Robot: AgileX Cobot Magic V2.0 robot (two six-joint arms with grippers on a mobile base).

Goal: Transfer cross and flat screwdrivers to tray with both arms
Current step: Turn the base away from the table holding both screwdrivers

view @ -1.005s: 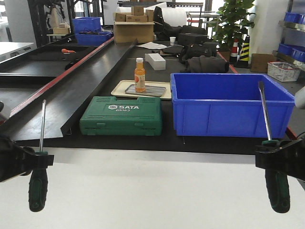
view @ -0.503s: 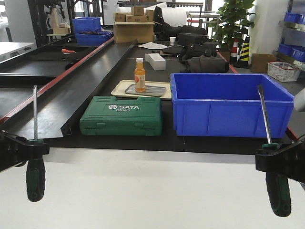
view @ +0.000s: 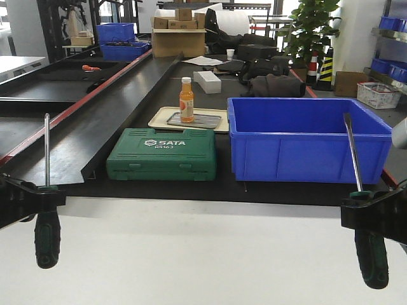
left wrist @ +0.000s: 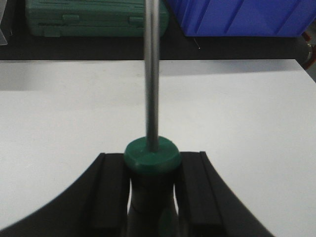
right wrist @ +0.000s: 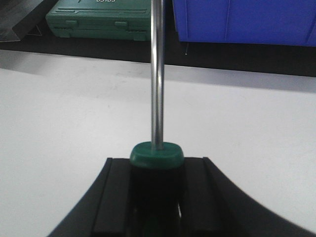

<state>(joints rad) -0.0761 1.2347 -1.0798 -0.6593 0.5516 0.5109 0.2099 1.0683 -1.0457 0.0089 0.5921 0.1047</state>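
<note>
Your left gripper [view: 44, 197] pinches the left screwdriver [view: 48, 238] below the handle's top, shaft upright, over the white table [view: 203, 254]. Your right gripper [view: 362, 213] pinches the right screwdriver [view: 372, 257] likewise, shaft leaning slightly left. Beyond lie a case [view: 162, 155] and bin [view: 305, 149], then the tray [view: 158, 119] bearing a bottle [view: 186, 100].

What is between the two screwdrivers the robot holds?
Only bare white tabletop, between the left green-handled steel screwdriver and the right green-handled steel screwdriver, in the exterior front view.
</note>
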